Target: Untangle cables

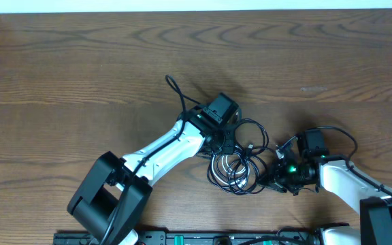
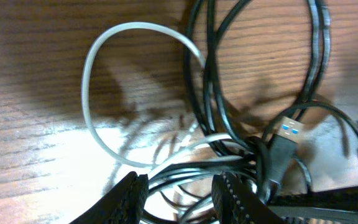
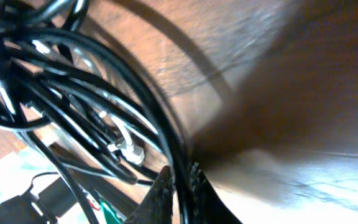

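The cables (image 1: 240, 163) lie in a knotted heap of black loops and one white cord at the middle of the table. My left gripper (image 1: 224, 144) is down on the heap's left side. In the left wrist view its jaws (image 2: 179, 200) stand apart, with black and white strands crossing the gap. The white cable (image 2: 89, 93) loops out to the left, and a black USB plug with a silver metal end lies to the right. My right gripper (image 1: 275, 175) is at the heap's right edge, and in its wrist view it (image 3: 180, 190) is shut on one black cable (image 3: 166, 134).
The wooden table (image 1: 80, 75) stretches away to the left and back. A white plug end (image 3: 131, 151) sits inside the tangle. The arms' bases and a black rail (image 1: 182, 238) line the front edge, with the arms' own thick wires near the right wrist (image 1: 339, 136).
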`<action>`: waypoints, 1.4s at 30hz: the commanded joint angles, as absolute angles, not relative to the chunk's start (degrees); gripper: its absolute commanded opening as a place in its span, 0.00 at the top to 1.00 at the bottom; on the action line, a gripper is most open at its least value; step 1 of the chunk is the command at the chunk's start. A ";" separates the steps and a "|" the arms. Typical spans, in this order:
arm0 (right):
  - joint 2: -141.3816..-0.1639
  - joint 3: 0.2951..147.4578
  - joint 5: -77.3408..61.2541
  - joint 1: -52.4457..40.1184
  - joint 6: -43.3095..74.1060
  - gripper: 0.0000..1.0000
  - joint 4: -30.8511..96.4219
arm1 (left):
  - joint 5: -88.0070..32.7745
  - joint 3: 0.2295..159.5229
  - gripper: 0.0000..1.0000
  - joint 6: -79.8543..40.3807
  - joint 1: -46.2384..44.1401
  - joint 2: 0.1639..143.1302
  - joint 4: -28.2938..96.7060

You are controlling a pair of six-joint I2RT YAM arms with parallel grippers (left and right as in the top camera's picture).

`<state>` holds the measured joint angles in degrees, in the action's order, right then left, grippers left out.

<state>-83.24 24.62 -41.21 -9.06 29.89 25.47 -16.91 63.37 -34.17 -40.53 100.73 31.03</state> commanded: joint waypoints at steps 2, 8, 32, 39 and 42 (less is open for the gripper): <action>-82.70 24.47 -38.98 -9.85 28.82 0.91 28.62 | -20.34 64.95 0.60 -33.06 -41.63 99.18 31.31; -75.24 30.06 -35.16 -9.85 25.85 0.86 37.47 | -20.05 64.95 0.60 -33.21 -43.44 99.22 30.46; -69.65 32.91 -19.64 -9.85 26.30 0.48 35.57 | -6.33 63.99 0.70 -39.99 -49.98 99.37 29.02; -69.65 32.91 -19.62 -9.85 26.30 0.44 35.07 | -6.39 63.99 0.70 -39.99 -49.98 100.51 29.04; -69.65 32.91 -19.64 -9.85 26.30 0.44 34.83 | -6.39 63.99 0.70 -39.97 -50.24 101.21 29.04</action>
<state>-69.52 32.47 -20.47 -9.19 26.52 34.98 -7.55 63.55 -39.22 -49.82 100.25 29.06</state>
